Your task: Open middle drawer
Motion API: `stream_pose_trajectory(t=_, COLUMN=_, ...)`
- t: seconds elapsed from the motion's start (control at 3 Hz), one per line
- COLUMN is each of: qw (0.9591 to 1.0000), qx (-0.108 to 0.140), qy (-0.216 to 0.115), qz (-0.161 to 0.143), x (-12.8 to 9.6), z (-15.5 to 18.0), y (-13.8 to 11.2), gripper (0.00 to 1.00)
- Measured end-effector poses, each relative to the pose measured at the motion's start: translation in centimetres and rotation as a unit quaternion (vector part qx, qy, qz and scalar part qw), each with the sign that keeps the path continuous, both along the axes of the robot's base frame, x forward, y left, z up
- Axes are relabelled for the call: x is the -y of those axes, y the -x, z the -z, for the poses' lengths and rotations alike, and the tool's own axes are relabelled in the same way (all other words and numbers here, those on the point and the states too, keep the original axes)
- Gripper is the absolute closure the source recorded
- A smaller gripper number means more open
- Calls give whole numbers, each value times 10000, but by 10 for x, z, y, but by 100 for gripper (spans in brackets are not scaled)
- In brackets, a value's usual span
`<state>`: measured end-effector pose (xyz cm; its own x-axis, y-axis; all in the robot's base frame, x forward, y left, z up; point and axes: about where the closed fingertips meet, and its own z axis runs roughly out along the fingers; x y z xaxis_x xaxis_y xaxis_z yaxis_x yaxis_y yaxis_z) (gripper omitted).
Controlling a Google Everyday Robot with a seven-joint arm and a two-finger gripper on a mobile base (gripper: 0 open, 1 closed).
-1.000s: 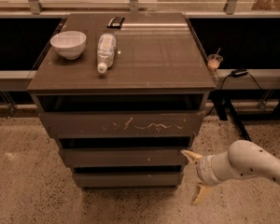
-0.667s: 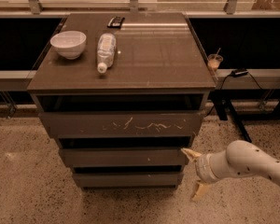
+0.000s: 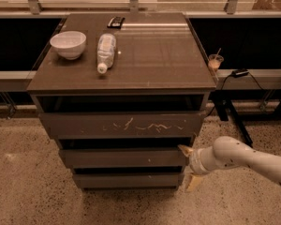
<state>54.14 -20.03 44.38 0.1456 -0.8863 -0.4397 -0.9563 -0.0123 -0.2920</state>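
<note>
The middle drawer (image 3: 122,157) is a plain dark grey-brown front, below the larger top front with white scratch marks (image 3: 122,124) and above the narrowest bottom front (image 3: 126,180). My gripper (image 3: 188,165) is at the right end of the middle drawer, on a white arm (image 3: 243,158) coming in from the right. Its fingers are spread: one fingertip (image 3: 183,148) is by the drawer's top right corner, the other (image 3: 192,182) hangs lower, beside the bottom front. The gripper holds nothing.
On the cabinet top (image 3: 154,50) stand a white bowl (image 3: 68,44), a clear plastic bottle lying on its side (image 3: 106,50) and a small dark object (image 3: 115,21) at the back. A cup with a straw (image 3: 215,61) and a cable sit on the ledge to the right.
The gripper has shifted slightly to the left, toward the right end of the middle drawer. The drawers have not moved.
</note>
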Motion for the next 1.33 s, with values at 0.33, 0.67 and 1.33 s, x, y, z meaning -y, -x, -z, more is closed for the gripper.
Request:
stream_pose_trajectory(t=0.33, qw=9999, qx=-109, qy=45, qz=-6, x=-3, z=16, y=-18, gripper=0)
stream_pose_trajectory(t=0.67, qw=9999, qx=-127, qy=93, qz=-34, x=-9, z=24, y=-39, gripper=13)
stream_pose_trajectory(t=1.33, qw=9996, qx=-76, qy=242, qz=-76, x=-13, z=20, y=-50, gripper=54)
